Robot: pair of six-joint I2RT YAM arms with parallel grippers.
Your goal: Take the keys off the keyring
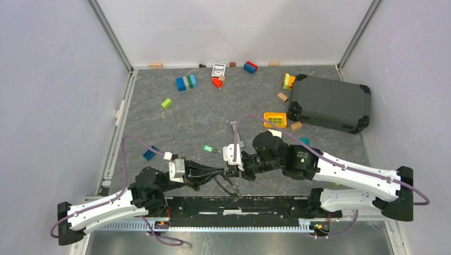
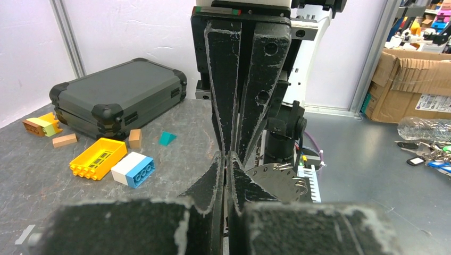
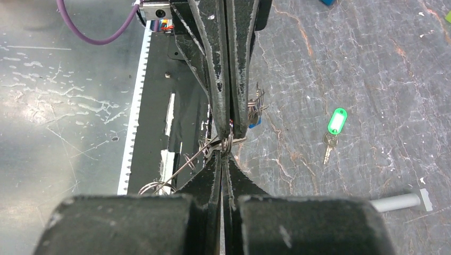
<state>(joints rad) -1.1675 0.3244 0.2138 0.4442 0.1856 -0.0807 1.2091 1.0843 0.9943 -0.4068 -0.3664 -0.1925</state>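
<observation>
**Both jaws shut, tip to tip, on the keyring**

The right jaws are pressed fully together; the left jaws meet them tip to tip and are closed as well. The keyring (image 3: 227, 140) looks nipped where they meet, held up off the desk (image 3: 372, 64), with wire loops trailing to one side; which keys hang there I cannot tell. One green-headed key (image 3: 335, 123) lies free on the desk, well apart, near a grey bar (image 3: 396, 202). The step in hand seems to be prising the coil open; next, one grip should hold firm while the other works a key round the wire and off.
</observation>
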